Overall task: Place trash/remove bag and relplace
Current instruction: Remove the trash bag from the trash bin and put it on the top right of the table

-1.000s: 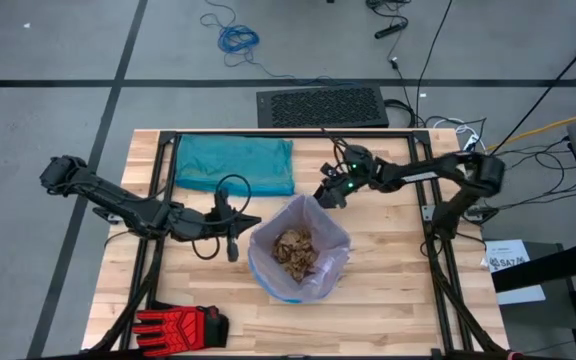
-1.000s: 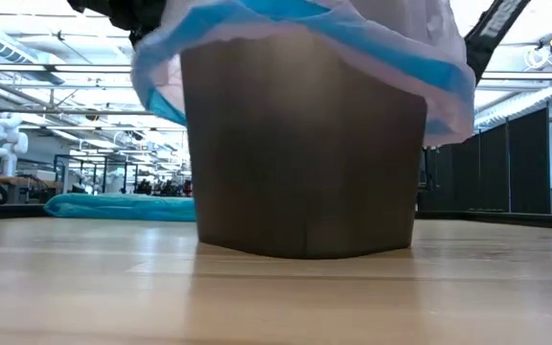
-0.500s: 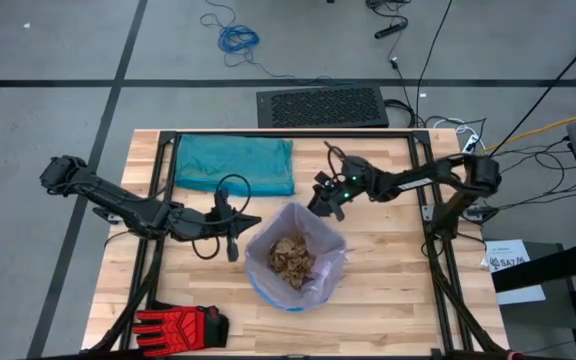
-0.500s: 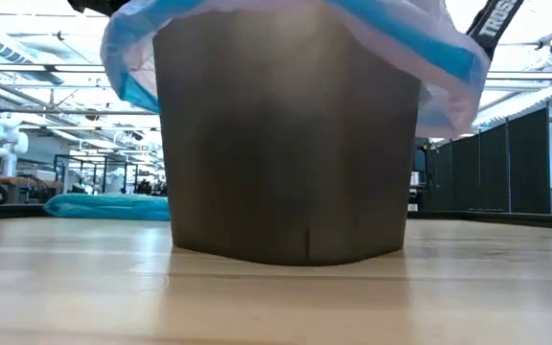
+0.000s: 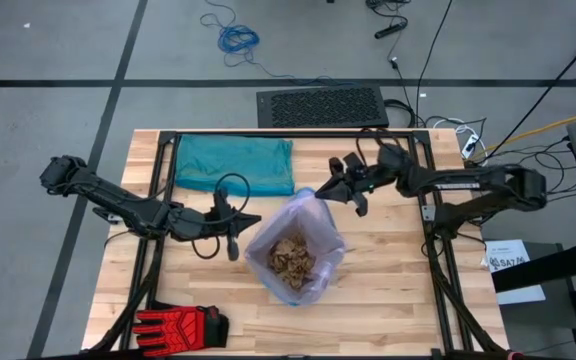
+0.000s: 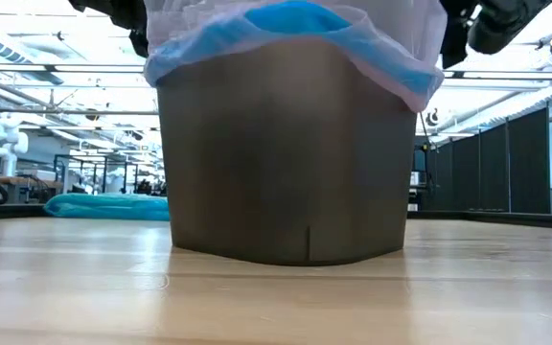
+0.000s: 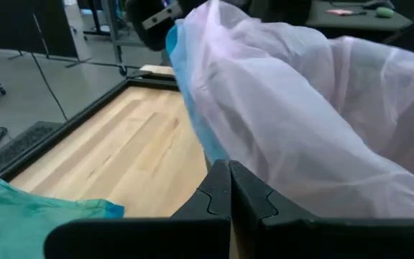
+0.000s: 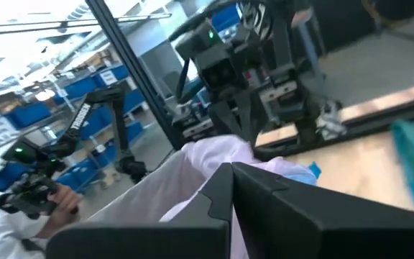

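Note:
A brown bin stands mid-table, lined with the pale lilac-pink bag, whose blue rim is folded over its top. Tan paper trash lies inside. My right gripper is at the bag's far right corner, shut on it. My left gripper is shut beside the bag's left side, which fills the right part of the left wrist view. The teal-green replacement bag lies flat at the far left. My right gripper pinches the bag's rim at its far right corner between its two fingers, coming from the table's right side and about level. That corner is drawn up into a peak toward the fingers, while the rest stays on the bin. My left gripper's shut fingertips stand right at the bag's left side; I cannot tell whether they touch it.
A red-and-black glove lies at the near left corner. A black frame runs around the table's far and side edges. Bare wood lies to the right of the bin and in front of it.
My right arm has swung its elbow toward the table's right edge, and its gripper has drawn back slightly to the far right. The bag's far right corner has risen into a peak, and its overhanging rim has pulled upward. The bin has slid a little toward the table's left.

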Motion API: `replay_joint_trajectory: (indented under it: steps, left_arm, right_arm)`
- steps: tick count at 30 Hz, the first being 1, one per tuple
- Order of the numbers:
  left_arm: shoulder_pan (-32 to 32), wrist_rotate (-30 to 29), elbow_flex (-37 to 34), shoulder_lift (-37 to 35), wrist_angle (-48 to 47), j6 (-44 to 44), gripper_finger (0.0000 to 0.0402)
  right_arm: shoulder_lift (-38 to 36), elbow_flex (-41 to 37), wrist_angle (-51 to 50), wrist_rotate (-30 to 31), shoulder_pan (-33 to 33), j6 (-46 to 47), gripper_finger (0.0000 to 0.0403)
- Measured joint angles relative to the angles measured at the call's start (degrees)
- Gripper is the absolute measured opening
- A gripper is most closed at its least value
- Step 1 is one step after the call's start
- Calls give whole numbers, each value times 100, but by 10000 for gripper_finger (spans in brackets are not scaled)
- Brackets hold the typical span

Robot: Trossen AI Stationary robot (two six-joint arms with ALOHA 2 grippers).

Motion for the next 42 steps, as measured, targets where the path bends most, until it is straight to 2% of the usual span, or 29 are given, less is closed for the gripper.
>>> replay_joint_trajectory:
  steps: [8, 12, 15, 17, 27, 34, 42]
  left_arm:
    - [56, -21, 2, -48, 431, 359, 0]
    - [56, 609, 26, -48, 958, 775, 7]
    - [115, 1188, 192, -48, 976, 766, 26]
    - [168, 1369, 275, -48, 890, 759, 40]
    - [432, 1390, 350, -48, 837, 756, 103]
    - [432, 1396, 350, -26, 849, 777, 112]
    - [432, 1396, 361, 221, 876, 1383, 112]
  right_arm:
    - [-248, 33, -203, 171, 266, -680, 0]
    - [-232, 364, -1118, 641, 622, -1531, 0]
    - [-225, 751, -1947, 1104, 986, -2317, 0]
    - [-225, 1043, -2392, 1405, 1252, -2767, 0]
    - [124, 1868, -3320, 2386, 2405, -3888, 0]
    - [803, 2032, -3594, 3255, 2729, -4120, 0]
    - [1329, 2398, -3804, 3286, 2751, -4227, 0]
